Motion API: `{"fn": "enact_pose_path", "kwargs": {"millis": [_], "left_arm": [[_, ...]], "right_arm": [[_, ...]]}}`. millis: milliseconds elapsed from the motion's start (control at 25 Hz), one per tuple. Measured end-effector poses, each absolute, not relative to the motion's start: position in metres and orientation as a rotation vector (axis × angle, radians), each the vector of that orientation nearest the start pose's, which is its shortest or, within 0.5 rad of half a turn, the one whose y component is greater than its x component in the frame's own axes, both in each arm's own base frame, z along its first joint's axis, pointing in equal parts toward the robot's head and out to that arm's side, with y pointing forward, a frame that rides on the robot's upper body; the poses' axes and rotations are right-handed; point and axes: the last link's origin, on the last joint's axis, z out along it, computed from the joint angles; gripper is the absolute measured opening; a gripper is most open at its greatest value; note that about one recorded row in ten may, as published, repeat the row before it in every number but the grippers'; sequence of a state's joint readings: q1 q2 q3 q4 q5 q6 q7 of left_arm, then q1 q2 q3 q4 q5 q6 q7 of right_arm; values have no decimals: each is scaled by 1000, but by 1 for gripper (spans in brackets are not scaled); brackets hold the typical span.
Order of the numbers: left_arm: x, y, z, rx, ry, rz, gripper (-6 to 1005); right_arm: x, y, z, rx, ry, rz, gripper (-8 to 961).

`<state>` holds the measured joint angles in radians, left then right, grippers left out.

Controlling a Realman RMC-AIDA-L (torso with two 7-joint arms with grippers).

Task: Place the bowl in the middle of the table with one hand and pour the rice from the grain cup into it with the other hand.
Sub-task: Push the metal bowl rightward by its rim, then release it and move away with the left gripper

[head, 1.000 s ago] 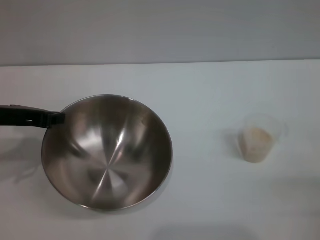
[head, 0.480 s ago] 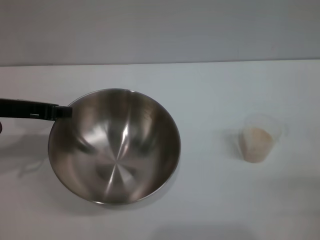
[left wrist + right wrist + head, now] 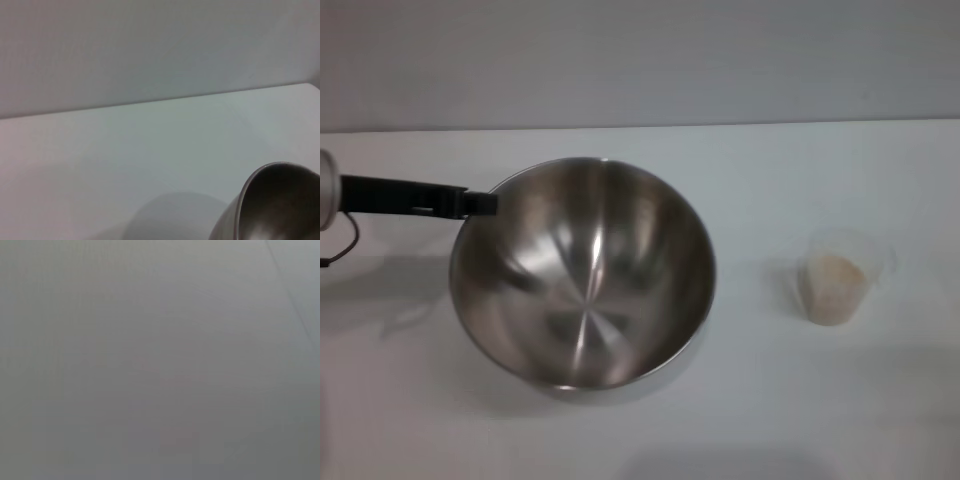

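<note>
The bowl (image 3: 585, 275), a large shiny steel mixing bowl, is left of the table's (image 3: 750, 190) middle, tilted with its left rim raised. My left gripper (image 3: 483, 204) reaches in from the left, a thin black finger shut on the bowl's left rim. The bowl's rim also shows in the left wrist view (image 3: 280, 205). The grain cup (image 3: 839, 275), small and clear, stands upright on the right with the rice (image 3: 832, 287) in its lower part. My right gripper is out of view; the right wrist view shows only a plain grey surface.
A grey wall (image 3: 640, 60) runs behind the table's far edge. White tabletop lies between the bowl and the cup (image 3: 755, 300).
My left gripper has carried the bowl to the right and slightly away from me. The cup has not moved.
</note>
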<state>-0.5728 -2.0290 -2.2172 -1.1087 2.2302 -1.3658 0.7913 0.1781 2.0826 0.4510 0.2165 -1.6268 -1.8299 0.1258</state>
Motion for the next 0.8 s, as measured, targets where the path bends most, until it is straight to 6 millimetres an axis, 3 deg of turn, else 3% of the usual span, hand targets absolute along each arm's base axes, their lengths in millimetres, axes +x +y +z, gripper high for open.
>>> {"fn": "enact_pose_path", "kwargs": {"millis": [400,800], "left_arm": [[-218,402,48,-2390,-1183,-307,57],[-226,402,31,-2393,-1220,-300,60]], "right_arm": [[349,209,50,-1051,330,891,790],[350,212,49,-1060,336,883,789]]}}
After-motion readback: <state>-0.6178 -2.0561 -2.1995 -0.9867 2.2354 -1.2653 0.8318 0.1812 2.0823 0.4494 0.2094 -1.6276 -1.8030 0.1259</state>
